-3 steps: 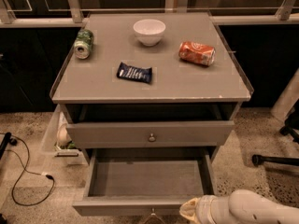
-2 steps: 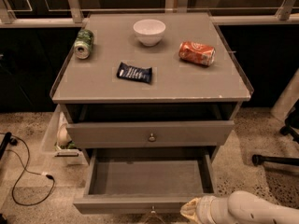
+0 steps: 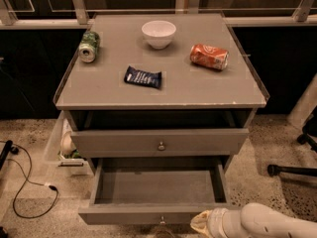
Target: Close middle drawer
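The middle drawer (image 3: pixel 157 186) is pulled far out of the grey cabinet. Its plain grey inside is empty, and its low front panel (image 3: pixel 124 215) carries a small round metal knob (image 3: pixel 161 220). My gripper (image 3: pixel 199 223) is at the bottom edge of the view, on the end of my white arm (image 3: pixel 267 223). It is right by the right part of the drawer's front panel, a little right of the knob. Above the middle drawer, the drawer with the taller front panel (image 3: pixel 158 143) stands slightly out.
On the cabinet top (image 3: pixel 198 90) are a white bowl (image 3: pixel 158 33), a green can (image 3: pixel 88 46) lying at the left, an orange can (image 3: pixel 209 57) lying at the right and a dark blue packet (image 3: pixel 142 77). A bin (image 3: pixel 58 148) stands left of the cabinet, a cable (image 3: pixel 27 182) lies on the floor and a chair base (image 3: pixel 292 170) is at the right.
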`<state>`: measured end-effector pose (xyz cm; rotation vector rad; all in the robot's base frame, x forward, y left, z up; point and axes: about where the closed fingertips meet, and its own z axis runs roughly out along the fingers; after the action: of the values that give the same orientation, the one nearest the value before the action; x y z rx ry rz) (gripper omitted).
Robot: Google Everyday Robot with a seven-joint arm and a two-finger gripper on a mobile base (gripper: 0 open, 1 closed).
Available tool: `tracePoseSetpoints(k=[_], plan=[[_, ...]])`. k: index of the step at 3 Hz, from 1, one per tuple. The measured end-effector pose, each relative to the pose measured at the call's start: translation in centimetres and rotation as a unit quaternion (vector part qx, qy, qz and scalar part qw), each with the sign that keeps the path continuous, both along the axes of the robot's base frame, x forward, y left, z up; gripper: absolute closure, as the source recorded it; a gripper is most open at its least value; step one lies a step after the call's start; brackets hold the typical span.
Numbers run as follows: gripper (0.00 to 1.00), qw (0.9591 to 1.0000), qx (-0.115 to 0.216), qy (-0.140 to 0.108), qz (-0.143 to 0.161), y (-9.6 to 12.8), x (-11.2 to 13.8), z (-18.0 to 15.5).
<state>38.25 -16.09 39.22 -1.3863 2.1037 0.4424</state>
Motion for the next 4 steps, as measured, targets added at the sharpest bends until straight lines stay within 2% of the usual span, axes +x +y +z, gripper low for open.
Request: tracePoseSetpoints(k=[2,3,4], plan=[[0.12,1.0,0.0,0.0,0.0,0.0,0.0,0.0],[0.0,0.9998,-0.01,-0.013,0.014,0.4,1.0,0.0],[0.19,0.9978,-0.033,-0.051,0.027,0.8,5.6,1.1]])
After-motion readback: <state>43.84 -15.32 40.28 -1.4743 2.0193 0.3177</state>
